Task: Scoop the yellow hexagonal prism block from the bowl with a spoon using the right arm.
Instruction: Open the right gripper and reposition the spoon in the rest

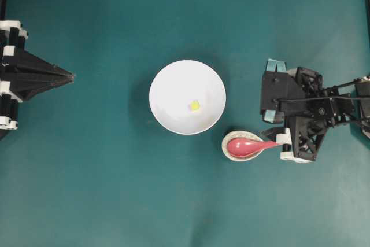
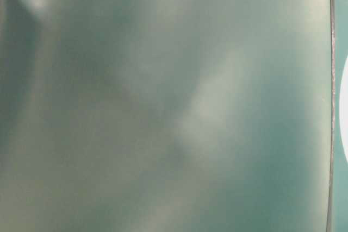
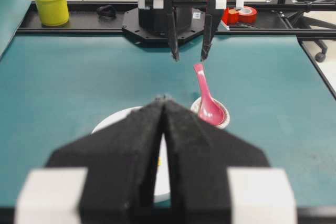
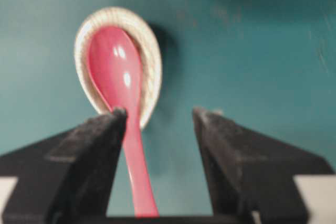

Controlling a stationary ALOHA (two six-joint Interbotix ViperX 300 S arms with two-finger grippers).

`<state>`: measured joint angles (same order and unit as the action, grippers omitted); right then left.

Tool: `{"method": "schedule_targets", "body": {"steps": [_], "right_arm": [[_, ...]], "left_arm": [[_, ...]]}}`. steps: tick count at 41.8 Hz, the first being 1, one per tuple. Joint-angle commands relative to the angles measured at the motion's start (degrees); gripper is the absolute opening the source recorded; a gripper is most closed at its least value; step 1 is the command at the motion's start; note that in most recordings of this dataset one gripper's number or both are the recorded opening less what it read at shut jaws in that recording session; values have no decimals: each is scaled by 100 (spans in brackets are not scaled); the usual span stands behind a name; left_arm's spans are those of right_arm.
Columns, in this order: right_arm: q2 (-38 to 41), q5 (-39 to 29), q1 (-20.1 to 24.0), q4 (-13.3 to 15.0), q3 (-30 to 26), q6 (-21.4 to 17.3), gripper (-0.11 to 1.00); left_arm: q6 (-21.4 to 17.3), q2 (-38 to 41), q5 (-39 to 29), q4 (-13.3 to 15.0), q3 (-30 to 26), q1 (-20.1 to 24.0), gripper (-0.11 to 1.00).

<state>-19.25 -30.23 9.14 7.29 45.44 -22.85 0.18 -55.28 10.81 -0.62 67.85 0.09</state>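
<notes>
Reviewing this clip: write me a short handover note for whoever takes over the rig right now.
Right gripper: open, jaws either side of the spoon handle, not closed on it.
Left gripper: shut, parked at the left edge, holding nothing.
Spoon scoop rests in the small speckled dish, beside the bowl.
Yellow block lies in the bowl.
Done: right gripper lined up on the handle.
Left: grasp the spoon, lift it, scoop the block.
</notes>
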Motion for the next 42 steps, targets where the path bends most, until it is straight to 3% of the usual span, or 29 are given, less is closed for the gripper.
{"method": "schedule_targets", "body": {"steps": [1, 11, 21, 33, 42], "right_arm": [[-123, 686, 26, 158, 132, 9, 57], [-123, 2742, 26, 422, 861, 9, 57], [-114, 4289, 26, 439, 1538, 18, 57], [202, 5476, -9, 281, 2136, 26, 57], [633, 6521, -26, -9, 2584, 158, 57]], "left_arm": [[9, 26, 26, -18, -114, 0, 1], [0, 35, 35, -18, -123, 9, 1], [0, 44, 35, -18, -114, 9, 1], [0, 53, 35, -18, -114, 9, 1], [0, 62, 62, -18, -114, 0, 1]]}}
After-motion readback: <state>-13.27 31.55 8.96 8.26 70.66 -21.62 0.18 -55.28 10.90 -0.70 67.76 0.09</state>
